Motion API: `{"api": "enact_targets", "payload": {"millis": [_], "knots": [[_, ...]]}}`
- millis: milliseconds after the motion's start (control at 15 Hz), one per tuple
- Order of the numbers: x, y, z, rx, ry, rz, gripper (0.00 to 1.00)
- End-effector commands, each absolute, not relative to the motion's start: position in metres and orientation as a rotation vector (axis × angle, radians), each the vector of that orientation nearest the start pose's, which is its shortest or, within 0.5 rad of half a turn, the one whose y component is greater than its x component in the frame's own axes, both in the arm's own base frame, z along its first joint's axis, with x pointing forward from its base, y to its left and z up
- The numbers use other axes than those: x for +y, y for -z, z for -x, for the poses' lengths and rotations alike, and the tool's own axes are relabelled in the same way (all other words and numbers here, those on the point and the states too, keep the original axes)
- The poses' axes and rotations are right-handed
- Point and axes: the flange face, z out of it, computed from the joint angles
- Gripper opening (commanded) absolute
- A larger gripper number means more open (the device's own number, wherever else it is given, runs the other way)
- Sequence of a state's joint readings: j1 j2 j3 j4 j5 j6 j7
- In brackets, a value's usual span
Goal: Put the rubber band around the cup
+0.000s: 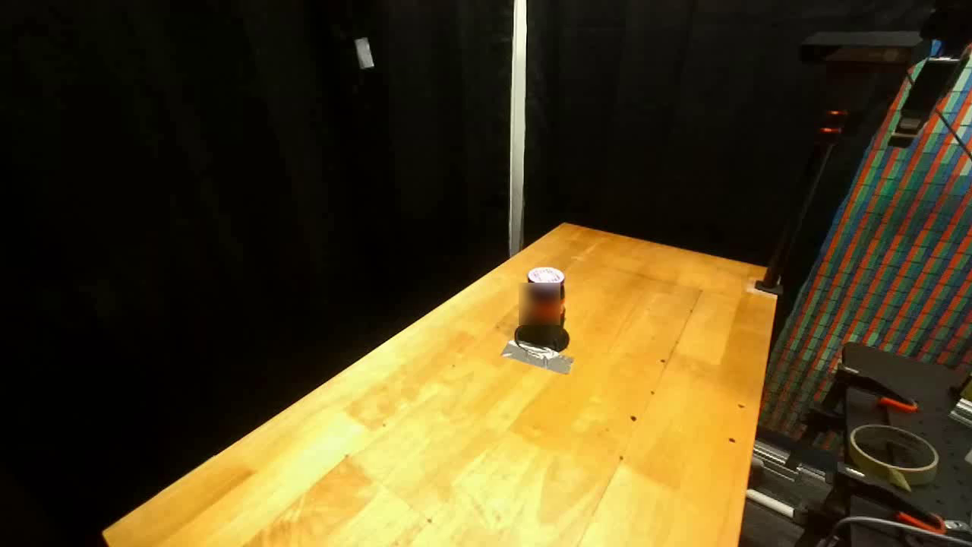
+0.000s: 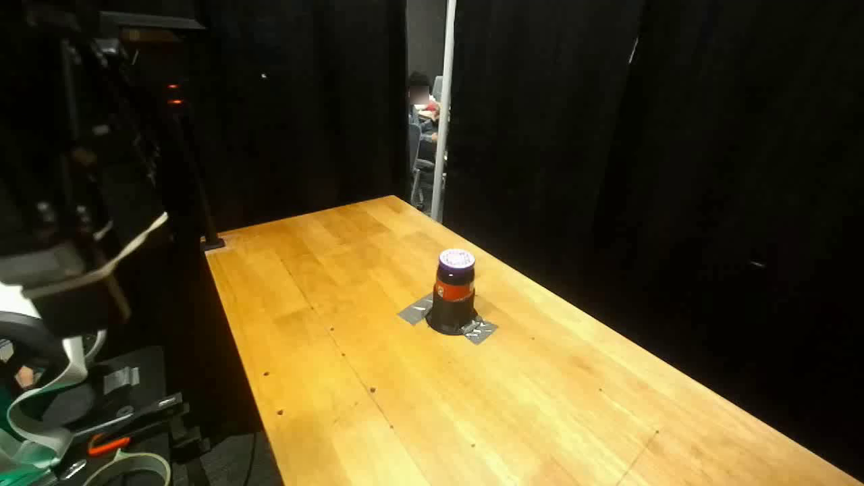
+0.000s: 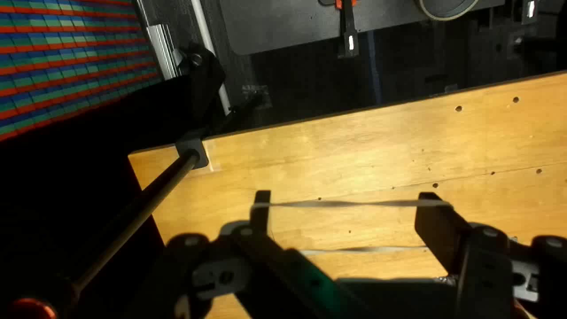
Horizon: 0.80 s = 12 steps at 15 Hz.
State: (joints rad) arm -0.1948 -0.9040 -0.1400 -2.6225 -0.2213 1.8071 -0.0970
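Observation:
The cup (image 1: 550,308) is a small short cylinder with a pale printed lid, a dark upper part and a red-orange middle. It stands upright in a black base on the table and shows in both exterior views (image 2: 455,291). My gripper (image 3: 345,204) is open in the wrist view, fingers wide apart. The pale rubber band (image 3: 323,204) is stretched around both fingers as two strands. In an exterior view the band (image 2: 135,246) shows at the far left, off the table's side and away from the cup. The cup is not seen in the wrist view.
The wooden table (image 1: 486,471) has grey tape (image 2: 480,331) at the cup's base. A dark upright pole (image 2: 192,169) is fixed at a table corner and shows in the wrist view (image 3: 146,208). A tape roll (image 1: 893,453) lies on a black side surface. Black curtains surround the table.

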Motion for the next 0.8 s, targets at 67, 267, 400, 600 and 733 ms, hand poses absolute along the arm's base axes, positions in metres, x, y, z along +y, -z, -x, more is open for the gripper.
{"api": "enact_targets", "payload": {"millis": [67, 267, 400, 600, 733], "knots": [[-0.119, -0.52, -0.271, 0.24, 0.113, 3.253, 0.85], [-0.119, -0.522, -0.27, 0.241, 0.12, 3.254, 0.85], [-0.113, -0.522, -0.278, 0.218, 0.127, 3.249, 0.98], [-0.066, -0.516, -0.324, 0.087, 0.131, 3.232, 1.0], [-0.031, -0.509, -0.357, -0.001, 0.151, 3.212, 1.0]]}}
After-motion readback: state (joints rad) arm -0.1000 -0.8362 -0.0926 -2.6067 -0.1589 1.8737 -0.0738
